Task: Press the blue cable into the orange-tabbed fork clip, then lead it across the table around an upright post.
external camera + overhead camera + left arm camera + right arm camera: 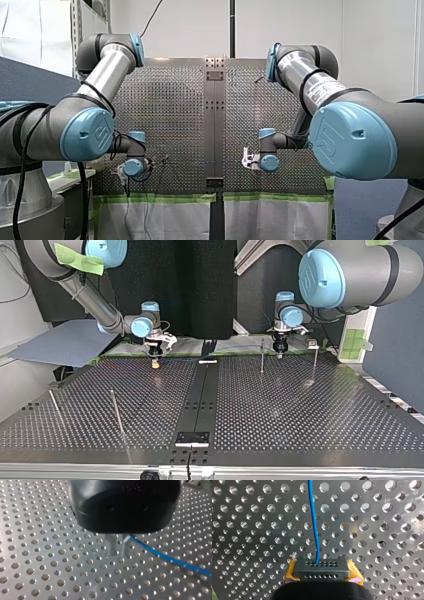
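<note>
Blue cable (313, 517) runs straight over the perforated table (300, 410), away from my right gripper (322, 568), and its near end vanishes at the far edge of the dark, hole-dotted fingertips. These are closed together on it, with the yellow pads (290, 571) standing out at either side. In the left wrist view the same cable leaves the metal fingers (112, 545) of my left gripper (118, 547) and slants off to one side, low over the holes. These fingers are drawn close, with only a slit between them, and the cable is nipped at their side, just under the black gripper body. In the top view both grippers point down at the far edge of the table. My right one is left of the black centre strip (200, 400), with its tips just above the surface, and my left one is right of the strip. The cable itself is too thin to make out there. An upright post (262, 356) stands just beside my left gripper, on the side toward the strip. A second post (315, 364) stands further right, and two more, a near-left post (117, 412) and an outer-left post (54, 407), rise well apart from both grippers.
</note>
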{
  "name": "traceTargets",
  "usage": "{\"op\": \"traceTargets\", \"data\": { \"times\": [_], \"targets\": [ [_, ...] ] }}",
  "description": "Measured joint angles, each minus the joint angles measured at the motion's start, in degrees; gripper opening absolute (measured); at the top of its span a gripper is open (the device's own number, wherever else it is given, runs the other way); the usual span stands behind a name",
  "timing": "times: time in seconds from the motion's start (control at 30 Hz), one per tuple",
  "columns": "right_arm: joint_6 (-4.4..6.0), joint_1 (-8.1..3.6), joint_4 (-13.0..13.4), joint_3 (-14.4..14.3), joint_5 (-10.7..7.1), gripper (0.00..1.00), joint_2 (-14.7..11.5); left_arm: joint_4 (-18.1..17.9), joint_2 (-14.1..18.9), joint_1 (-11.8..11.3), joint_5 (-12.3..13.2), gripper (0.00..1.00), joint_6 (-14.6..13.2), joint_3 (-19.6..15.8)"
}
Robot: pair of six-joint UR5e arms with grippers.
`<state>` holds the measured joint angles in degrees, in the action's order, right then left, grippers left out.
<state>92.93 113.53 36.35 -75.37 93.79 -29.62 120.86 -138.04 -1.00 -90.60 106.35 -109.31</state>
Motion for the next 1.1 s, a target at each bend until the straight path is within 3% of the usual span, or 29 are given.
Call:
{"op": "traceTargets", "data": {
  "times": [0.03,0.07,0.1,0.3,0.47,0.67,0.77,1.1],
  "targets": [
    [0.00,-0.01,-0.04,0.00,0.00,0.00,0.00,-0.04,0.00,-0.01,0.05,0.19,-0.60,0.00],
    [-0.01,0.00,-0.06,0.00,0.00,0.00,0.00,-0.05,0.01,-0.01,0.07,0.86,-0.94,0.00],
    [-0.01,-0.01,-0.08,0.00,0.00,0.00,0.00,-0.08,0.00,-0.01,0.09,0.98,-1.18,0.00],
    [-0.01,-0.02,-0.11,0.00,0.00,0.00,0.01,0.57,-0.04,-0.48,0.74,0.98,-0.85,0.00],
    [-0.01,-0.02,-0.23,-0.01,-0.05,0.00,0.03,3.25,-0.04,-0.54,0.63,0.98,-2.98,-0.53],
    [-0.01,-0.01,-0.45,-0.02,-0.09,0.00,0.03,6.50,0.30,-0.62,3.12,0.98,-6.19,-3.28],
    [0.00,0.00,-0.47,-0.04,-0.09,0.00,0.03,7.84,1.50,-0.91,4.59,0.98,-7.17,-4.99],
    [0.07,0.29,-0.56,-0.06,-0.19,0.00,0.09,8.87,6.97,-0.51,8.44,0.98,-6.48,-10.65]
  ]
}}
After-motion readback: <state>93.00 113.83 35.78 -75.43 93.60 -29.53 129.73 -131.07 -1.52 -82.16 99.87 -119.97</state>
